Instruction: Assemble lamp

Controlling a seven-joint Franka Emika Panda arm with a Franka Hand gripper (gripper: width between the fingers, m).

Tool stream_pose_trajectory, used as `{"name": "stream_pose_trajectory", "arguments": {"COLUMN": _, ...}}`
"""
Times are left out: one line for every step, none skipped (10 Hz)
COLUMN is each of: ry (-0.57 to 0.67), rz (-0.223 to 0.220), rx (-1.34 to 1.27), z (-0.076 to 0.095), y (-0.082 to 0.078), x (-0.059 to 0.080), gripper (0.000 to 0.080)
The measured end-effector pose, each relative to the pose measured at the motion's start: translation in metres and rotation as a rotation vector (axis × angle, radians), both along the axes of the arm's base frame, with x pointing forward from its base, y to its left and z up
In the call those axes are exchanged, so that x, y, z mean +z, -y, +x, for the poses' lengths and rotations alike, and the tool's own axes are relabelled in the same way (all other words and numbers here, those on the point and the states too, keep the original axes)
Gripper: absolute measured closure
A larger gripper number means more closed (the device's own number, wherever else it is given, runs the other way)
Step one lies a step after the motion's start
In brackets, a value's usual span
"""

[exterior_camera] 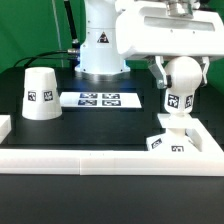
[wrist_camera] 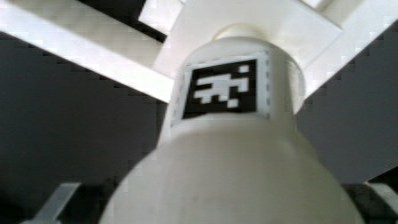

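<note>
**Gripper closed on the bulb above the base**

The gripper [exterior_camera: 179, 71] points down at a tilt and grips the bulb [exterior_camera: 183, 78]. One dark finger [exterior_camera: 158, 72] sits on each side of the round globe, so the jaws are set about as wide as the globe. The bulb hangs upright from the fingers with its short stem pointing down, and a black-and-white tag [exterior_camera: 177, 100] on the stem faces the exterior camera.

The flat square base [exterior_camera: 170, 130] lies directly beneath the gripper, with two tags on its near faces. The stem's lower end reaches the top of the base, but the pictures do not show whether it is seated.

In the wrist view the bulb fills the frame, running away from the camera with its tag toward the lens. The fingertips are only blurred shapes at the picture's edge.

The shade [exterior_camera: 40, 92] stands well away from the gripper, toward the exterior view's left, with its narrow end up. The marker board [exterior_camera: 98, 98] lies flat between the shade and the gripper. A long white rail [exterior_camera: 100, 160] runs along the table just past the base, on the camera's side.
</note>
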State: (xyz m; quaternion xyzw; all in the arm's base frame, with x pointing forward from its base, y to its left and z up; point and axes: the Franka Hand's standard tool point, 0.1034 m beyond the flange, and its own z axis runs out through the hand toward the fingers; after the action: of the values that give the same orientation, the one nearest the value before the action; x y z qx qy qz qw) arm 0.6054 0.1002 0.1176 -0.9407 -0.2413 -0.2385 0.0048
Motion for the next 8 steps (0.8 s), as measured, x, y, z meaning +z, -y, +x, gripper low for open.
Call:
{"name": "stream_pose_trajectory", "arguments": {"ry": -0.007, "rz": 0.000, "rx": 0.000, "z": -0.0016, "y": 0.0001, "x": -0.0044, "gripper": 0.0223}}
{"name": "stream_pose_trajectory", "arguments": {"ry": -0.001, "rz": 0.000, "rx": -0.001, "z": -0.0011, "y": 0.0002, "x": -0.0058, "gripper": 0.0223}}
{"name": "stream_pose_trajectory", "arguments": {"ry": 0.016, "rz": 0.001, "rx": -0.004, "z": 0.0007, "y": 0.0002, "x": -0.0059, "gripper": 0.0223}}
{"name": "stream_pose_trajectory", "arguments": {"ry": 0.029, "rz": 0.001, "rx": -0.005, "z": 0.0013, "y": 0.0003, "x": -0.0058, "gripper": 0.0223}}
{"name": "stream_pose_trajectory", "arguments": {"ry": 0.035, "rz": 0.001, "rx": -0.006, "z": 0.0010, "y": 0.0006, "x": -0.0058, "gripper": 0.0223}}
{"name": "stream_pose_trajectory", "arguments": {"ry": 0.036, "rz": 0.001, "rx": -0.006, "z": 0.0010, "y": 0.0004, "x": -0.0057, "gripper": 0.0223}}
{"name": "stream_pose_trajectory", "arguments": {"ry": 0.036, "rz": 0.001, "rx": -0.006, "z": 0.0010, "y": 0.0003, "x": -0.0057, "gripper": 0.0223}}
{"name": "stream_pose_trajectory", "arguments": {"ry": 0.036, "rz": 0.001, "rx": -0.007, "z": 0.0011, "y": 0.0008, "x": -0.0057, "gripper": 0.0223}}
